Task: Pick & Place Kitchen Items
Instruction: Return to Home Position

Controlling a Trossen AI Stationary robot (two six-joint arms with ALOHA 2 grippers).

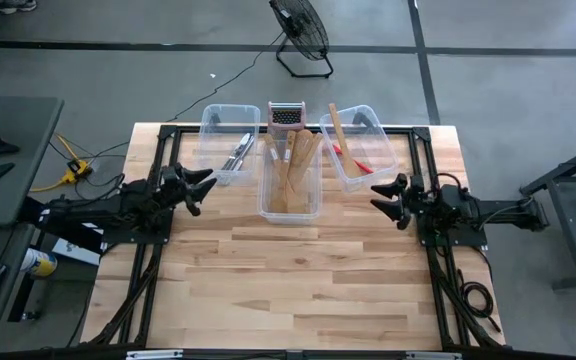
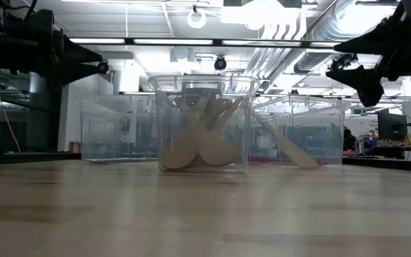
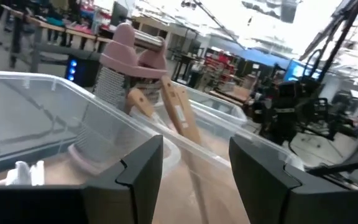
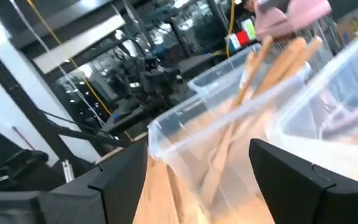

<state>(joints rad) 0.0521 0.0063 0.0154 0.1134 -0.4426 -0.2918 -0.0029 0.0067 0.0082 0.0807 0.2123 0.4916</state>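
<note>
the clear plastic middle bin (image 1: 290, 218) of pale wooden spoons (image 1: 290, 170) could be clipped if the dark, spread, empty left gripper (image 1: 200, 192) at 9 o'clock or right gripper (image 1: 379, 196) at 3 o'clock is swung wide.

Silver metal cutlery (image 1: 238, 153): small bundle lying flat in the left bin (image 1: 211, 120), at its near end, roughly lengthwise; exact count cannot be told; pale wooden utensils (image 1: 290, 165): several spoons and spatulas piled in the middle bin (image 1: 290, 215), overlapping, handles pointing toward the far end; low view shows the spoon bowls (image 2: 191, 150) down against the near wall, handles fanning upward; wooden spatula (image 1: 339, 128): in the right bin (image 1: 373, 125), leaning along its inner long wall, blade low at the near end (image 2: 291, 151); red-headed spatula (image 1: 356, 163): same bin, just beside it, red head toward the near end.
</note>
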